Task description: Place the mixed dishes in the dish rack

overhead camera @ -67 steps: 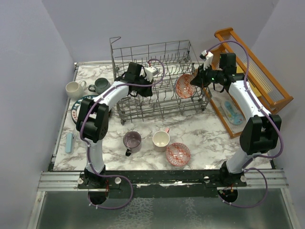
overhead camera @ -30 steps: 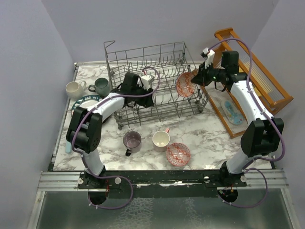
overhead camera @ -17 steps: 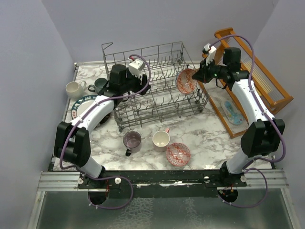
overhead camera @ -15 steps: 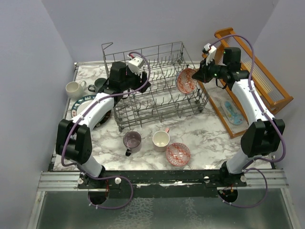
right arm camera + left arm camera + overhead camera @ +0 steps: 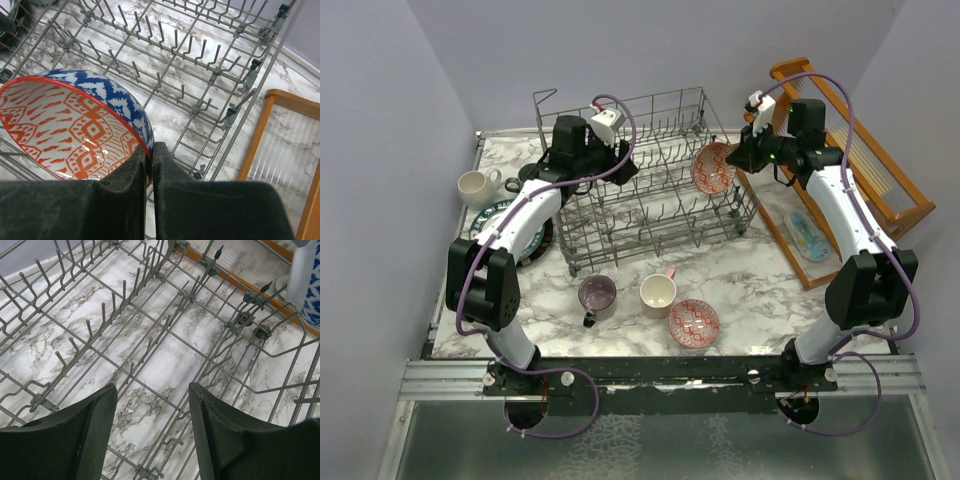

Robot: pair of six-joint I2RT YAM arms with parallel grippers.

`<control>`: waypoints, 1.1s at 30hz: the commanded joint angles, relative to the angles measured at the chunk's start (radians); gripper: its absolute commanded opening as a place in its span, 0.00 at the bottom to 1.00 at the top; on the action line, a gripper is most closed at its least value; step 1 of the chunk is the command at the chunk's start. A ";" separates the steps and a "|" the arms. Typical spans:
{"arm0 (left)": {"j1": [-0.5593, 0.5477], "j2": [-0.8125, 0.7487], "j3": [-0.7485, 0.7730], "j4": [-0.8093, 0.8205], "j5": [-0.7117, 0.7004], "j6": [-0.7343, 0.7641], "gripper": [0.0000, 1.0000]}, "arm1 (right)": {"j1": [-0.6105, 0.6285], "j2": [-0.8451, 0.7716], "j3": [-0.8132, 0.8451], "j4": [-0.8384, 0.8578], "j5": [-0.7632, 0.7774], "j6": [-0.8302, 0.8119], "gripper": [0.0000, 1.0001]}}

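The grey wire dish rack stands mid-table with nothing resting in it. My right gripper is shut on the rim of a red-and-white patterned bowl, held tilted over the rack's right end. My left gripper hangs open above the rack floor just left of its middle, nothing between its fingers. In front of the rack sit a purple mug, a cream mug with a pink handle and a second patterned bowl. A white mug and the plate lie at the left.
An orange wooden slatted rack leans at the right, with a tray holding a blue item at its foot. A pale blue object lies by the table's left edge. The left arm crosses over the plate.
The left gripper has risen well above the rack and its jaws have widened. The rack has shifted a little left. The right gripper has raised the bowl slightly.
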 commanded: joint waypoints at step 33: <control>0.015 -0.247 -0.285 0.305 0.010 -0.360 0.61 | 0.252 0.122 0.167 0.224 0.902 0.070 0.01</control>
